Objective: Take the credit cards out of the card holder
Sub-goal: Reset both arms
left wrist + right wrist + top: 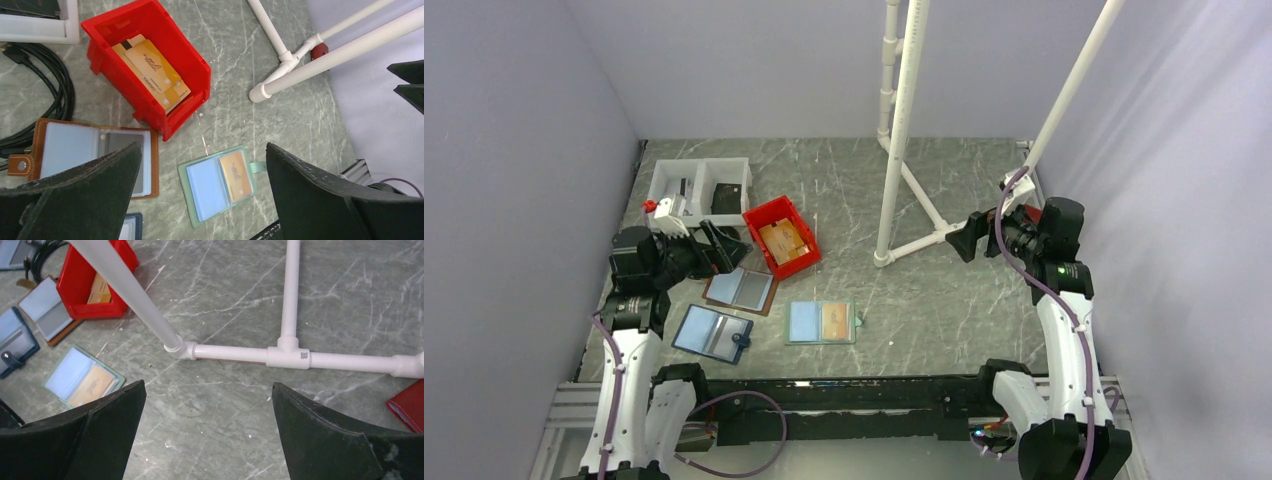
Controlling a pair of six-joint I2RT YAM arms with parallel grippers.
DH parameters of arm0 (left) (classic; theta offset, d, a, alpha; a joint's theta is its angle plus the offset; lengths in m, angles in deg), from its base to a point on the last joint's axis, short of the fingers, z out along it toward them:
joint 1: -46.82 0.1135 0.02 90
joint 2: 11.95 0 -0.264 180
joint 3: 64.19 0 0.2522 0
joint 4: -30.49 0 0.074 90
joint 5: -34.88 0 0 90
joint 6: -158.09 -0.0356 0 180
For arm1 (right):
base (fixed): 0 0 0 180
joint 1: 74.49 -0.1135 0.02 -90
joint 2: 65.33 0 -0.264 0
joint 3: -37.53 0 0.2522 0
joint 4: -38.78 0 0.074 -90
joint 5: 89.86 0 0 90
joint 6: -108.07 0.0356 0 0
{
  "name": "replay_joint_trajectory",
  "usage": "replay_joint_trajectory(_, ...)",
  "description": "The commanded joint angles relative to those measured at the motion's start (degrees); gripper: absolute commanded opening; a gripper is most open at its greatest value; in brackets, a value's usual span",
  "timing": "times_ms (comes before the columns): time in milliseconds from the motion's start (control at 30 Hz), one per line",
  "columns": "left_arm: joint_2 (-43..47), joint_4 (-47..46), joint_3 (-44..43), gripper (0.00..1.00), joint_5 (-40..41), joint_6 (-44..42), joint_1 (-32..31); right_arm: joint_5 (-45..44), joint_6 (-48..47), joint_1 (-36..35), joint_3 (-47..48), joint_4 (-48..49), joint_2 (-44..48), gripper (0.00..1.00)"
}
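Note:
The card holder (821, 322) lies open and flat on the table near the front middle, teal-edged with pale blue pockets and a small tab on its right. An orange-tan credit card (835, 320) sits in its right panel; the left panel looks pale blue. It also shows in the left wrist view (217, 183) and the right wrist view (82, 376). My left gripper (720, 247) is open and empty, held above the table to the holder's far left. My right gripper (969, 238) is open and empty, far to the right near the pipe frame.
A red bin (781, 236) with several orange cards stands behind the holder. A brown-edged folder (741, 290) and a navy-edged folder (712, 333) lie open at left. A white two-part tray (699, 188) is at back left. A white pipe frame (904, 150) stands mid-table.

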Motion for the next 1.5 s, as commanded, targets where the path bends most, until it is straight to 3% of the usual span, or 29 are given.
replay_joint_trajectory(0,1.4,-0.5,-0.5,0.99,1.9,-2.3,-0.2,-0.5,5.3,1.7,2.3,3.2,-0.1,1.00)
replay_joint_trajectory(433,2.3,-0.5,-0.5,0.99,1.8,-2.1,-0.2,4.7,5.0,4.9,0.9,3.8,-0.3,1.00)
replay_joint_trajectory(1467,1.8,-0.9,0.4,0.99,1.4,-1.5,-0.3,3.4,6.0,5.0,0.3,4.6,1.2,1.00)
